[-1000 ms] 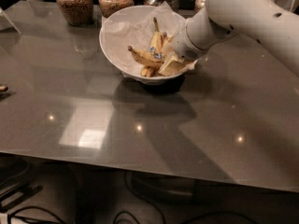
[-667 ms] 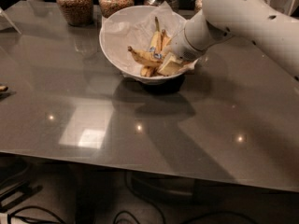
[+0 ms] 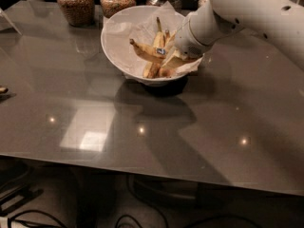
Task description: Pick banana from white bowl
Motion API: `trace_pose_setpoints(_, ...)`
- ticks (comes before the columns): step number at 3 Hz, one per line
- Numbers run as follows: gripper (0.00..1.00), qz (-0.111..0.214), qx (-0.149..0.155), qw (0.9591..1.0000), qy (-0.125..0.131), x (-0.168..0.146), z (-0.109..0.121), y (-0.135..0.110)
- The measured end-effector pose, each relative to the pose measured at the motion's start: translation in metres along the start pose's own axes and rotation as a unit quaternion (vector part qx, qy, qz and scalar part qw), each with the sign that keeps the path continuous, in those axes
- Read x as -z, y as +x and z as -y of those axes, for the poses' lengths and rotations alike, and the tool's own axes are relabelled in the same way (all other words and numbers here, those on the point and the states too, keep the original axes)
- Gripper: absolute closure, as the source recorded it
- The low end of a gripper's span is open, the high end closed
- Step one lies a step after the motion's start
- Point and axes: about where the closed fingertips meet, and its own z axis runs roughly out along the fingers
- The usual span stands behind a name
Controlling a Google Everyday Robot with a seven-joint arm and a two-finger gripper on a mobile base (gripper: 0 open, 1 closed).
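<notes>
One curved yellow banana (image 3: 147, 52), blue-stickered, beside gripper (image 3: 172, 57) in white bowl (image 3: 110, 47).

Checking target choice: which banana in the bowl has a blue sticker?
The curved banana lying crosswise in the white bowl; others stand straighter. The gripper is beside its sticker.

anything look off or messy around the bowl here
Nothing is spilled or broken. The crumpled paper lining the white bowl pokes untidily above its far rim. The gripper is down inside the bowl, by the stickered banana.
</notes>
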Motion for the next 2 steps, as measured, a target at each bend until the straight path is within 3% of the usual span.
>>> trace_pose_setpoints(1, 1.0, 0.009, 0.004, 0.9999, 0.008, 0.036, 0.001, -0.011)
trace_pose_setpoints(2, 1.0, 0.047, 0.005, 0.9989, 0.008, 0.073, -0.009, -0.022)
